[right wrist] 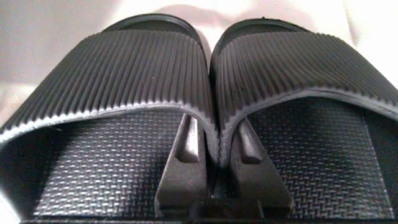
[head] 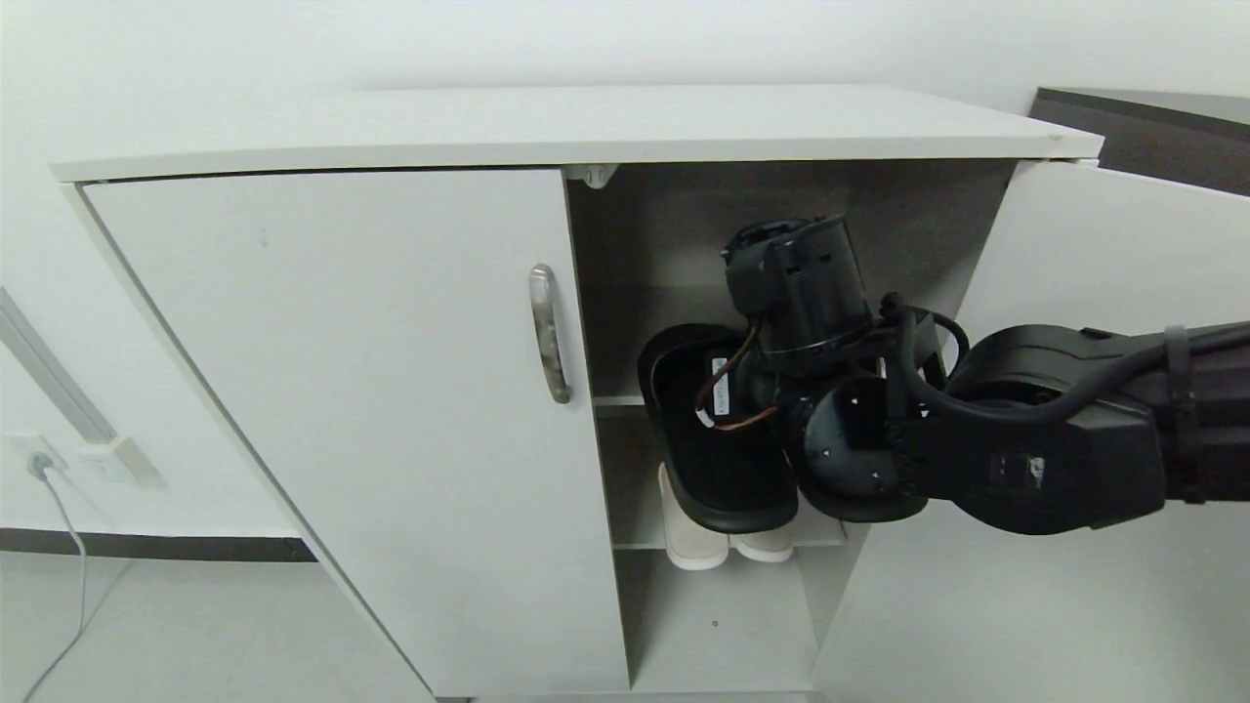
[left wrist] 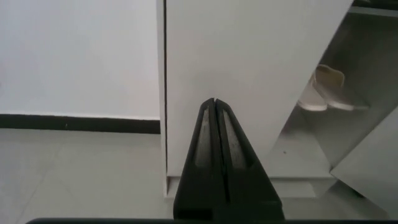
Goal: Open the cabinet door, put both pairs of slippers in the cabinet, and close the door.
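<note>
**So, roughly halfway through**

Right gripper [right wrist: 216,127] was pinching the black slippers [head: 718,459] together at the open cabinet [head: 586,117], above the white slippers [head: 698,547] already shelved. Left gripper [left wrist: 214,124] was closed, empty. Release and door [head: 1104,254] closing remained.

black slippers [head: 723,478]: 2 | white slippers [head: 693,547]: 2 | cabinet [head: 586,127]: 1 | doors [head: 342,391]: 2 | handle [head: 549,332]: 1

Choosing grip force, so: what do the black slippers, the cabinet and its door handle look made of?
Black slippers: soft matte rubber or foam, judging by ribbed straps and a textured footbed. Cabinet: probably laminated board, smooth matte white faces. Door handle: likely metal, with a dull silvery sheen.
</note>
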Robot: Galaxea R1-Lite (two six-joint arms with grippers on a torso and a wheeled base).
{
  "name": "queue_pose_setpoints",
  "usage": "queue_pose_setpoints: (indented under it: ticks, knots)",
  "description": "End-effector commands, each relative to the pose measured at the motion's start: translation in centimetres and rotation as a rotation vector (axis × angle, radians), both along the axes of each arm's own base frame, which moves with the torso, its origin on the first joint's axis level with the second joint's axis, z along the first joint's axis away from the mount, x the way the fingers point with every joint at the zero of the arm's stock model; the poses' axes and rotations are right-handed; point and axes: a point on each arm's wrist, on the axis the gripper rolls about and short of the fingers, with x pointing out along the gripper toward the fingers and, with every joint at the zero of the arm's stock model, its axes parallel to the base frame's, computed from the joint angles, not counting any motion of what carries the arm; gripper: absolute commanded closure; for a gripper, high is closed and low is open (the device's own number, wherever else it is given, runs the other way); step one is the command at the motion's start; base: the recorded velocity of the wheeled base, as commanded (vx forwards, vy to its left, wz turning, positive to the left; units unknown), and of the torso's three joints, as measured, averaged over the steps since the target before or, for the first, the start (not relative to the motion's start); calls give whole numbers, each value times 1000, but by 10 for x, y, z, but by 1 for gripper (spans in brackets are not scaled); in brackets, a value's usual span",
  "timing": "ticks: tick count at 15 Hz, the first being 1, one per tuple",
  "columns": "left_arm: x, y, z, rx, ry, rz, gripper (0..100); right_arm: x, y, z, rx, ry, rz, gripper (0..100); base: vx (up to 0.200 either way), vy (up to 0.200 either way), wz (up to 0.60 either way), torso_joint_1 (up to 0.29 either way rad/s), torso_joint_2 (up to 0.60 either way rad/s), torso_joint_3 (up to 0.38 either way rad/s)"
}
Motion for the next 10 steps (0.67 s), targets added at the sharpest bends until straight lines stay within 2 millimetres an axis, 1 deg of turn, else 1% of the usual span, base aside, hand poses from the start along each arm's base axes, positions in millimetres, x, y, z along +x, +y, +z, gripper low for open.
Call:
queue_pose_setpoints:
  ticks: [1,3,6,8,10]
  knots:
    - [0,0,0,-1,1,1,100,14,6,-13,-13,5,-10,100,0,0,0,0,0,0]
    - [0,0,0,-3,1,1,100,28,7,-18,-10,-9,-26,100,0,0,0,0,0,0]
    - [0,0,0,-1,1,1,100,38,7,-16,1,-15,-5,100,0,0,0,0,0,0]
    - [0,0,0,-3,1,3,100,54,8,-15,-1,-30,-25,100,0,0,0,0,0,0]
    - [0,0,0,-3,1,1,100,64,7,-13,10,-41,-42,100,0,0,0,0,0,0]
